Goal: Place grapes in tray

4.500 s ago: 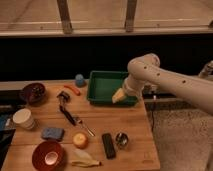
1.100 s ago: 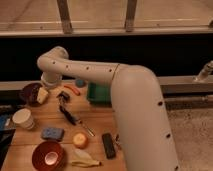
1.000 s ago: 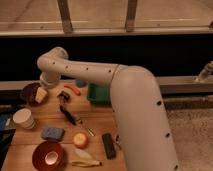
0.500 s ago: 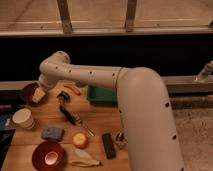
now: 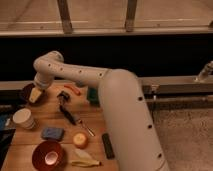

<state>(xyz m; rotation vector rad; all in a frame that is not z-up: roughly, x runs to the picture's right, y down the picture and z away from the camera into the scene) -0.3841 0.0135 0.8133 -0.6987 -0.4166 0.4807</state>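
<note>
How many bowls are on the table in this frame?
2: a red bowl at the front left, and a dark bowl at the far left under the tool. The arm may hide others.

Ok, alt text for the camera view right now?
The robot's arm reaches across the wooden table, its tool at the dark purple bowl at far left; grapes cannot be made out. The green tray is mostly hidden behind the arm. A white cup, blue sponge, orange fruit and red bowl sit nearer.

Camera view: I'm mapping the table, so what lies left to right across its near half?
White cup, blue sponge, orange fruit, black rectangular object. The gripper is farther back, at the dark purple bowl.
</note>
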